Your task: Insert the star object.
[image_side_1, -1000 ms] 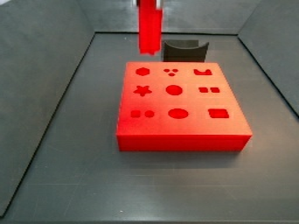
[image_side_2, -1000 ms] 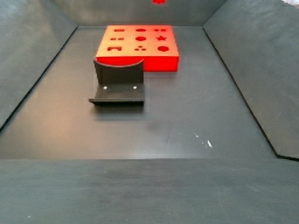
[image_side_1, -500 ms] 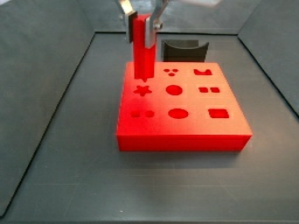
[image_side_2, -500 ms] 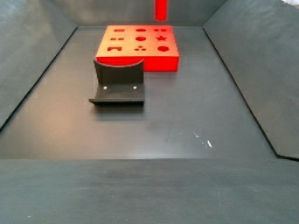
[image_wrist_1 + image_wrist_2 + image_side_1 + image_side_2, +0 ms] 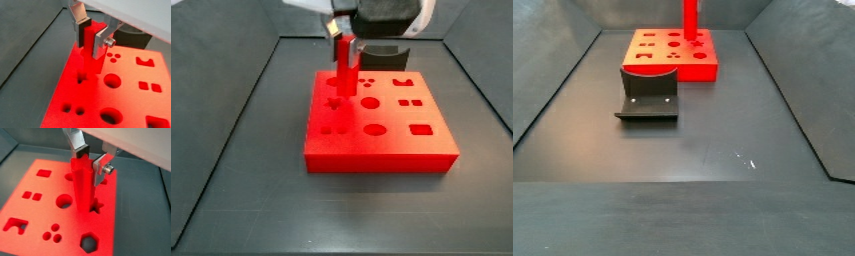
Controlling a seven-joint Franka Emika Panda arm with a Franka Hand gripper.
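Standing upright over the red block (image 5: pixel 378 118), the star object (image 5: pixel 84 183) is clamped near its top between the gripper's (image 5: pixel 90 159) two silver fingers (image 5: pixel 101 164), dark pads pressed to its sides in both wrist views. Its lower end is just beside the star-shaped hole (image 5: pixel 94 207); in a wrist view the hole's points show to one side of the foot of the peg, so the tip is not yet in the opening. In the wrist view from the far side (image 5: pixel 89 42) the peg covers the hole only partly. In a side view the star object (image 5: pixel 345 66) rises beside the block's left column of holes, with the gripper (image 5: pixel 342 28) partly cut off by the upper edge and its body only a dark mass. In a side view from the opposite end, only the peg (image 5: pixel 688 20) shows above the red block (image 5: pixel 671 55); the gripper is out of frame. Well apart from the block's holes, the fixture (image 5: pixel 648 94) stands on the dark counter (image 5: pixel 700 140) just beside the block; in a side view the block hides its lower part.
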